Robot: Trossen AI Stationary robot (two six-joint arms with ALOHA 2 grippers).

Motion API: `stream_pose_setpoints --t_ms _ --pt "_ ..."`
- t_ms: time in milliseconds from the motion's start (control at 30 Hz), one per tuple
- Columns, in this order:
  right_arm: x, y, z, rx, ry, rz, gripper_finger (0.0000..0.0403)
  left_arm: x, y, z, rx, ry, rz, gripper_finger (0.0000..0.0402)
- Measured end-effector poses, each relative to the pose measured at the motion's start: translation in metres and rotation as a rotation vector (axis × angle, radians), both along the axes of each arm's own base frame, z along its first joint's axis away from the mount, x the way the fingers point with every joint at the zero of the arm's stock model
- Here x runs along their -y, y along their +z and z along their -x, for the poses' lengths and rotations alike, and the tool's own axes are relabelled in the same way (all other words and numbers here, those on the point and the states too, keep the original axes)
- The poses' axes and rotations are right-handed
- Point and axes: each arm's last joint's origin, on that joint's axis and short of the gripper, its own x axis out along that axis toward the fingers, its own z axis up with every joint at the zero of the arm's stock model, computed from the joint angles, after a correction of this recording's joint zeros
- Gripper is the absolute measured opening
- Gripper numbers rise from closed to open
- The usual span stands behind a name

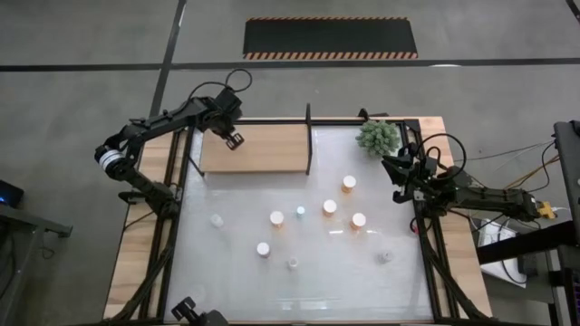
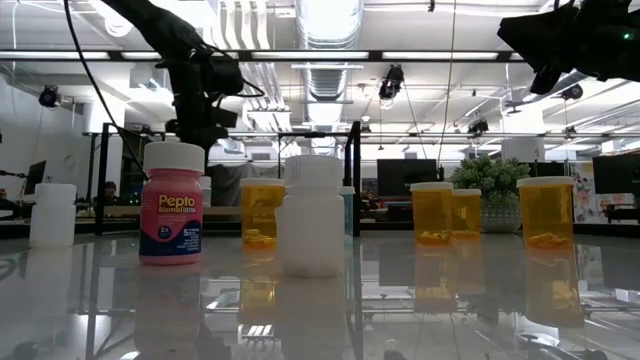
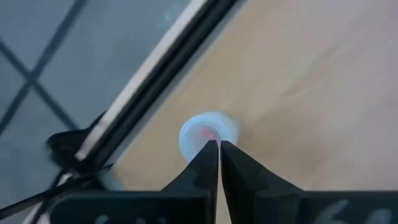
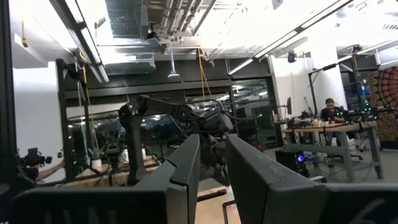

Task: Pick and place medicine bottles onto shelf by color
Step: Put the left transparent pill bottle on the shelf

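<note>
Left gripper (image 3: 219, 144), jaws nearly shut & empty, hovering over possibly reddish bottle (image 3: 208, 132) on shelf (image 1: 263, 149), upper left; right gripper (image 1: 399, 172) idling, slightly open.

The high camera looks straight down, taking in the whole table (image 1: 299, 272) at frame centre and the shelf (image 1: 258, 149) at upper centre. The low camera sits at tabletop level, close to the medicine bottles (image 2: 172, 205), facing the room behind. The left wrist camera hangs near the shelf board (image 3: 311, 93), sharing it with the high view. The right wrist camera faces level across the room.
</note>
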Motion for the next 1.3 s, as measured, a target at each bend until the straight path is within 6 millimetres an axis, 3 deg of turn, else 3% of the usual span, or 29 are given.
stream_pose_setpoints --t_ms 267,800,1300 --pt "0.0 0.0 0.0 0.0 0.0 0.0 0.0068 0.003 -0.002 0.005 -0.08 0.04 0.006 0.0001" --pt "0.0 0.0 0.0 -0.002 0.0 -0.001 0.0068 -0.002 0.004 -0.007 0.03 0.03 -0.09 0.0001" --pt "0.0 0.0 0.0 -0.004 0.0 -0.001 0.0068 -0.004 -0.006 -0.008 -0.023 0.034 -0.062 0.0001"
